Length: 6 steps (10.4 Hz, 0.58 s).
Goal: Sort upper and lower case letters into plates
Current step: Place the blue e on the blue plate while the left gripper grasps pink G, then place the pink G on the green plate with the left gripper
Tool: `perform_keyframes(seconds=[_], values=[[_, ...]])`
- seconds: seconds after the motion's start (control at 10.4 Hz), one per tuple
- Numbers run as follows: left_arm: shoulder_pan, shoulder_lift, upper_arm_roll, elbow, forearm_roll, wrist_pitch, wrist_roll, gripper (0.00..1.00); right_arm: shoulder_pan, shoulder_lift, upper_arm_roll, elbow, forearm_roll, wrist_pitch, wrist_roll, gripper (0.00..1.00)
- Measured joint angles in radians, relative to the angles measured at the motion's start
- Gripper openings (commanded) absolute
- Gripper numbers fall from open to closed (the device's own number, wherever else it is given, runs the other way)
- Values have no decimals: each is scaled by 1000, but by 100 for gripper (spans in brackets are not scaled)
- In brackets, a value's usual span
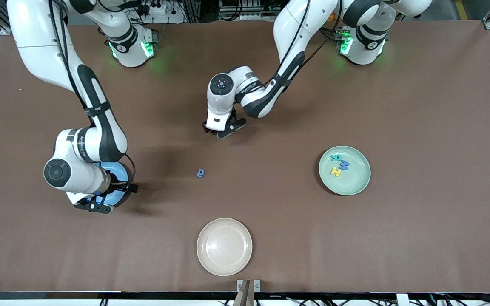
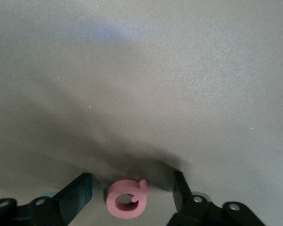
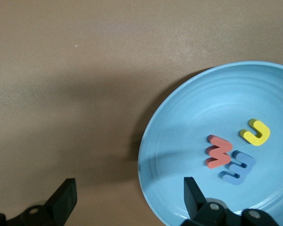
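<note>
My left gripper (image 1: pixel 219 132) is low over the table's middle, open, its fingers on either side of a pink ring-shaped letter (image 2: pixel 127 200) lying flat on the table, with a gap on each side. The arm hides this letter in the front view. My right gripper (image 3: pixel 128 188) hangs open and empty over the rim of the sky blue plate (image 3: pixel 193 117), which holds a red (image 3: pixel 218 151), a yellow (image 3: pixel 256 132) and a blue letter (image 3: pixel 238 167). The mint green plate (image 1: pixel 355 182) holds three letters. A small blue letter (image 1: pixel 201 172) lies loose on the table.
A cream-white plate (image 1: pixel 224 246) sits empty near the table's front edge, nearer to the camera than the loose blue letter. The right arm covers most of the sky blue plate (image 1: pixel 115 170) in the front view.
</note>
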<state>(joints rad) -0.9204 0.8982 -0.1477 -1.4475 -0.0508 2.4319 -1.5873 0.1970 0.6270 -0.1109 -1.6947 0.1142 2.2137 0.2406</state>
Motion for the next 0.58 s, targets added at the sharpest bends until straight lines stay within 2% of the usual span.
perform_keyframes(seconds=[0.29, 0.58], values=[[-1, 3, 0, 7, -2, -1, -35, 72, 41, 0, 1, 11, 1, 2, 78, 100], [-6, 9, -1, 25, -21, -22, -56, 64, 56, 6, 1, 28, 1, 2, 155, 100]])
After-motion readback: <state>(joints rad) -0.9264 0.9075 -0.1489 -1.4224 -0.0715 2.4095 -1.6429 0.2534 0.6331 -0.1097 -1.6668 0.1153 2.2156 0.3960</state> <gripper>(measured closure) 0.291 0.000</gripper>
